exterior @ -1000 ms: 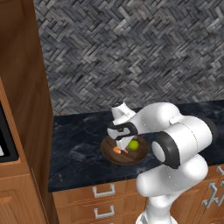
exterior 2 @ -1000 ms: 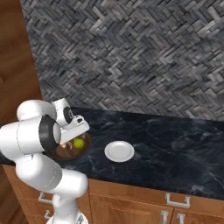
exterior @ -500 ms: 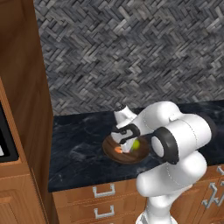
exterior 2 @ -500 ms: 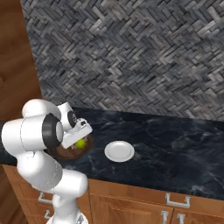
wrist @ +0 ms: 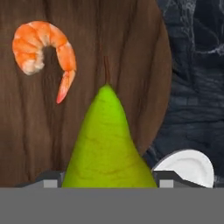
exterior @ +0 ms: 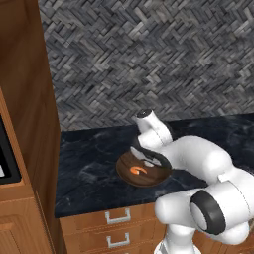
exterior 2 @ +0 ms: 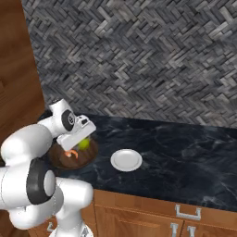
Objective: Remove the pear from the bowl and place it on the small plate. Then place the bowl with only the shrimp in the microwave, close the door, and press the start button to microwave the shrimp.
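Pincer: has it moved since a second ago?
Yes. The pincer has risen from the bowl, which stays put on the counter, and its jaws have narrowed around the pear.

Open dark surface (exterior 2: 185, 157) right of small plate (exterior 2: 126, 160); wooden cabinet (exterior: 30, 124) walls left; bowl (exterior 2: 60, 159) beside plate, apart

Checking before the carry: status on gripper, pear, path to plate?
Gripper shut on pear, over the bowl. Shrimp lies apart in bowl. Small plate beside bowl, counter between unobstructed.
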Motion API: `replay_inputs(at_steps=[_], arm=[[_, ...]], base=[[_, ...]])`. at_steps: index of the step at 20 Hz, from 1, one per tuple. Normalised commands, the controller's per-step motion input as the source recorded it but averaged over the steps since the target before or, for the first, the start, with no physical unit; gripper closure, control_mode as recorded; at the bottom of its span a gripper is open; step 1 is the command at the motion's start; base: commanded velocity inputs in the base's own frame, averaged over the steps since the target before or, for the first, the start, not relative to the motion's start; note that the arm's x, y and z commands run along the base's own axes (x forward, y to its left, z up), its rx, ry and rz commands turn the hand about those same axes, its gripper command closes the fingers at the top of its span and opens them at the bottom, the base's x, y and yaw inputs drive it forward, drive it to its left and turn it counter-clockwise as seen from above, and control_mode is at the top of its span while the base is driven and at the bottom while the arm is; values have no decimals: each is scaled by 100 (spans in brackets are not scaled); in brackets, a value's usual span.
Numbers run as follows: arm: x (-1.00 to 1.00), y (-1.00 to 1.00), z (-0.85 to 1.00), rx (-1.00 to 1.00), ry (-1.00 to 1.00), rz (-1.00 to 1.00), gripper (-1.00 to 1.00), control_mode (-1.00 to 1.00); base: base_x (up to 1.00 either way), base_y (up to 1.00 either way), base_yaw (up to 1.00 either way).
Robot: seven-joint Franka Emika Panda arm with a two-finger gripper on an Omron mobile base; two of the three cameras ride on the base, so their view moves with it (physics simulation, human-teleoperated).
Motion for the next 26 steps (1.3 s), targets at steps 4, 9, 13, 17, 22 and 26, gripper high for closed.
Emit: replay_inputs(at_steps=[4,9,13,17,22,26], arm=[[-32,-92,93,19,-2,0,100,-100],[-2,-100,54,39,10,-4,100,-100],[14,-100,6,40,18,0,100,-100],[49,-72,-62,18,28,0,100,-100],[53,-20,-67,1,21,0,100,-100],[32,-2,-28,0,8,0,100,-100]], base=[[0,0,0],[0,0,0],[0,0,0],[0,0,0],[0,0,0],[0,0,0]])
